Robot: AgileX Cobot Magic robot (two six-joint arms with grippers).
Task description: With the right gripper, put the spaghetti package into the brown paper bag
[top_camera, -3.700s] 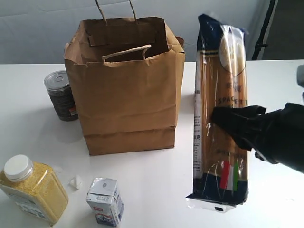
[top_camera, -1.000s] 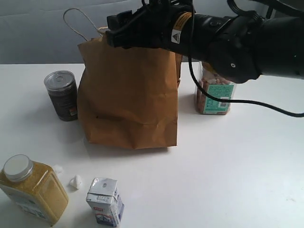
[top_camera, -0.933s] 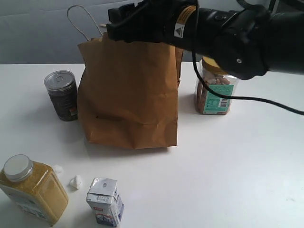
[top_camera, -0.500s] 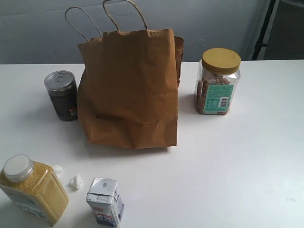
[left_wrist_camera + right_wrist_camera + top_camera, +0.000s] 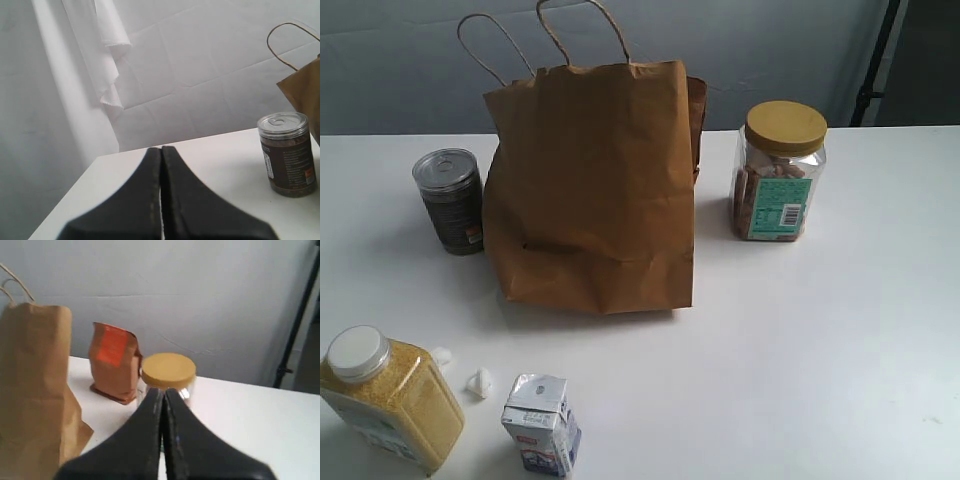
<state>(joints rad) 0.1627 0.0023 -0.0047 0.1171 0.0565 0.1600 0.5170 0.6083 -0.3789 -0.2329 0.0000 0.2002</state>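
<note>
Standing brown paper bag [image 5: 590, 190], right gripper [image 5: 162, 392] closed

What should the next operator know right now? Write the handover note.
Left gripper: shut, empty, apart from the bag.
Right gripper: shut, empty, apart from the bag.
Brown paper bag: upright on the table.
Spaghetti package: in no view and nowhere on the visible table. It is probably inside the bag, but its inside is hidden.
Done: placement appears complete.
Left: confirm the bag's contents.
</note>
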